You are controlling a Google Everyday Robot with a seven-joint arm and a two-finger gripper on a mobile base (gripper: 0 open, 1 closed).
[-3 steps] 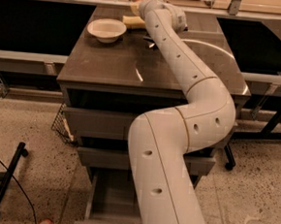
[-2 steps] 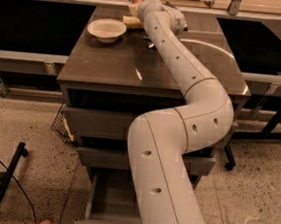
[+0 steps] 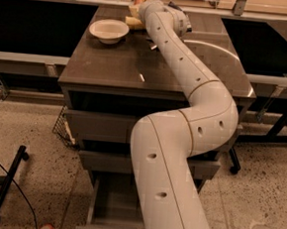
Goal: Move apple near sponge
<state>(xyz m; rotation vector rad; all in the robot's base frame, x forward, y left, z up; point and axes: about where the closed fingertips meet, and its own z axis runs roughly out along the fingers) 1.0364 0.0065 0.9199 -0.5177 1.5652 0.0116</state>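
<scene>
The gripper [image 3: 143, 4] is at the far edge of the dark table [image 3: 112, 64], at the end of my long white arm, and the wrist hides most of it. A small red-orange patch of the apple [image 3: 138, 0] shows at the gripper's left edge, with the rest hidden. The pale yellow sponge [image 3: 133, 22] lies on the table just below and left of the gripper, partly covered by the arm. Whether the apple is held or resting, I cannot tell.
A round white bowl [image 3: 109, 30] stands left of the sponge. A pale curved patch [image 3: 223, 53] lies on the table's right side. Drawers [image 3: 107, 128] sit under the tabletop, the lowest pulled out. Black stands flank the table on the floor.
The end of the arm has shifted very slightly to the left. The bowl and sponge have not moved.
</scene>
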